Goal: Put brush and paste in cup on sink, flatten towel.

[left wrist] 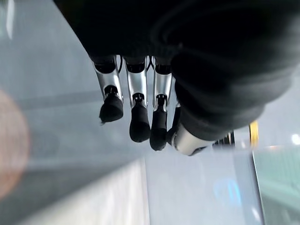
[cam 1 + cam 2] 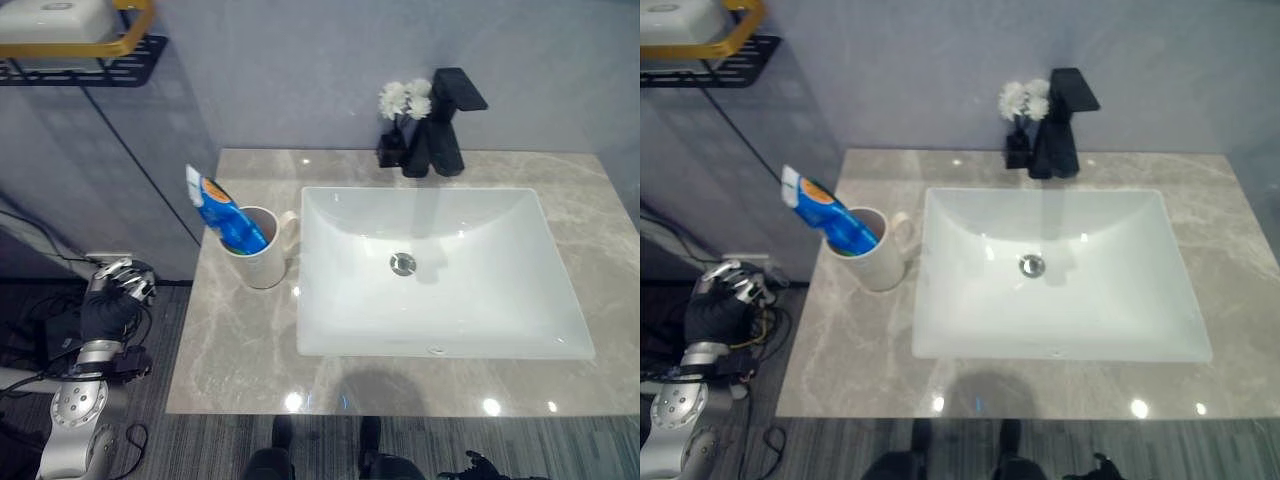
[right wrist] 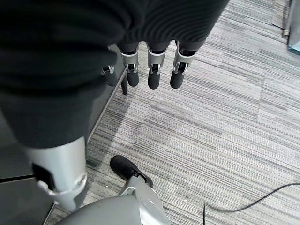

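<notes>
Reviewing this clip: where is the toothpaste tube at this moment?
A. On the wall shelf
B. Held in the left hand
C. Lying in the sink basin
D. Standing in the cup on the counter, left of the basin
D. The blue toothpaste tube stands tilted in the cream cup, which sits on the counter just left of the sink basin; the left hand hangs off the counter's edge holding nothing.

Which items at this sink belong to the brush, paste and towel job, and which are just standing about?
Job things:
- cup on the counter left of the sink
- blue paste tube standing in the cup

Just standing about:
- black faucet
- white flowers in a dark vase
- wall shelf with a white box
</notes>
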Controlling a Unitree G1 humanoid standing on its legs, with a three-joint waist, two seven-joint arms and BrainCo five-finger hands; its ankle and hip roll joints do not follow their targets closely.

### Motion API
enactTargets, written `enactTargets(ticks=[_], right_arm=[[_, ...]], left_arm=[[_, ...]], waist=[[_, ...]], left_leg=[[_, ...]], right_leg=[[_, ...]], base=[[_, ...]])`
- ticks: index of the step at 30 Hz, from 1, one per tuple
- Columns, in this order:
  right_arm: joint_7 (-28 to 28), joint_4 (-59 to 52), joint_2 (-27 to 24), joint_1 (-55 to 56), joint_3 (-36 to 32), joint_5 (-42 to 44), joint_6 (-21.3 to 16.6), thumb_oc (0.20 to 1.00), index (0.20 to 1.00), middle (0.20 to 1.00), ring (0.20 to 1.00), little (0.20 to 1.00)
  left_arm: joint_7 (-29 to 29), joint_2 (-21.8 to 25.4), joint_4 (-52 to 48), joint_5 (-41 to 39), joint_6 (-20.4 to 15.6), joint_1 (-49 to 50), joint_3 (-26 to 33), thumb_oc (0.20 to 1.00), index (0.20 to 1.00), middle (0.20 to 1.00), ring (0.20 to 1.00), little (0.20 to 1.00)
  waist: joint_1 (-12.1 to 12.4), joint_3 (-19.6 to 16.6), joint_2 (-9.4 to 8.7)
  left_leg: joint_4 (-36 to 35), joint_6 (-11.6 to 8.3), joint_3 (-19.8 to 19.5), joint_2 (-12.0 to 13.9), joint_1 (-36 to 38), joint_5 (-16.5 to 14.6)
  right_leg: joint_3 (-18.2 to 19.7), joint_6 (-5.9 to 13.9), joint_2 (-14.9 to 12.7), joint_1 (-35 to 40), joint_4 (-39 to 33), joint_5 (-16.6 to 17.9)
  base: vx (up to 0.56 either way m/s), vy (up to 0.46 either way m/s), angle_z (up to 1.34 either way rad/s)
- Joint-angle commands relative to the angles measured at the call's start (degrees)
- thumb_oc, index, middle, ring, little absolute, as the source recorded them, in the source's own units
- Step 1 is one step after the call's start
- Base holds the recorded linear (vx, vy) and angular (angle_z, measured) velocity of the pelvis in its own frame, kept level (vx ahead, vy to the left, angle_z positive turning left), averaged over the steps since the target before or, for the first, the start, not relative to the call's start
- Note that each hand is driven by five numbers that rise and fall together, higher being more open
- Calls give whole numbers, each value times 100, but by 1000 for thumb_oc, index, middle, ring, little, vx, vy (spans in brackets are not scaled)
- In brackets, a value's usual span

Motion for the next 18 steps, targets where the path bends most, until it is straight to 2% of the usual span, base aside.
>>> enactTargets(ticks=[1, 4, 6, 9, 11, 12, 15, 18], right_arm=[[-37, -25, -53, -195, 134, 210, -69, 1000, 1000, 1000, 1000, 1000], [-34, -218, -96, -297, 181, 300, -117, 1000, 1000, 1000, 1000, 1000], [0, -347, -163, -414, 260, 331, -128, 1000, 1000, 1000, 1000, 1000], [145, -452, -317, -552, 395, 211, -147, 1000, 1000, 1000, 1000, 1000], [235, -461, -421, -593, 453, 76, -143, 1000, 1000, 1000, 1000, 1000], [235, -461, -412, -592, 457, 75, -143, 1000, 1000, 1000, 1000, 1000], [373, -358, -525, -722, 612, -203, -187, 1000, 1000, 1000, 1000, 1000], [437, -209, -503, -754, 710, -304, -223, 1000, 1000, 1000, 1000, 1000]], left_arm=[[259, 28, -50, 232, -361, -25, 458, 200, 200, 200, 200, 200], [155, 49, -104, 114, -341, 118, 495, 200, 200, 200, 200, 200], [-289, 224, -431, -305, -283, 288, 391, 200, 200, 200, 200, 200], [-1180, 791, -977, -1187, -120, 640, 256, 200, 200, 200, 200, 200], [-1793, 1553, -1375, -1618, 83, 1008, 285, 200, 200, 200, 200, 200], [-1799, 1560, -1379, -1626, 84, 1023, 300, 200, 200, 200, 200, 200], [-2622, 2951, -1937, -2125, 393, 1549, 320, 200, 200, 200, 200, 200], [-2982, 3657, -2107, -2303, 443, 1614, 332, 200, 200, 200, 200, 200]], waist=[[81, -235, -217], [130, -242, -230], [181, -235, -225], [226, -229, -177], [217, -232, -106], [214, -234, -114], [169, -213, 21], [143, -208, 100]], left_leg=[[357, 50, -74, -146, -272, -82], [324, 33, -112, -121, -249, -64], [337, 19, -135, -101, -248, -63], [361, 6, -157, -71, -244, -63], [370, -6, -164, -58, -240, -59], [370, -7, -162, -57, -236, -62], [388, -31, -121, -47, -235, -51], [353, -47, -67, -26, -198, -33]], right_leg=[[229, 287, -301, 96, 84, 67], [197, 283, -282, 134, 70, 48], [194, 283, -267, 158, 67, 38], [207, 277, -252, 186, 65, 20], [227, 286, -243, 186, 71, 10], [228, 286, -242, 189, 70, 8], [313, 304, -238, 151, 93, 31], [381, 325, -237, 113, 126, 43]], base=[[14, -40, 15], [16, -56, 9], [-10, -49, 8], [-19, -36, 7], [0, 0, 0], [0, 0, 0], [-30, -2, 0], [-23, -3, -7]])
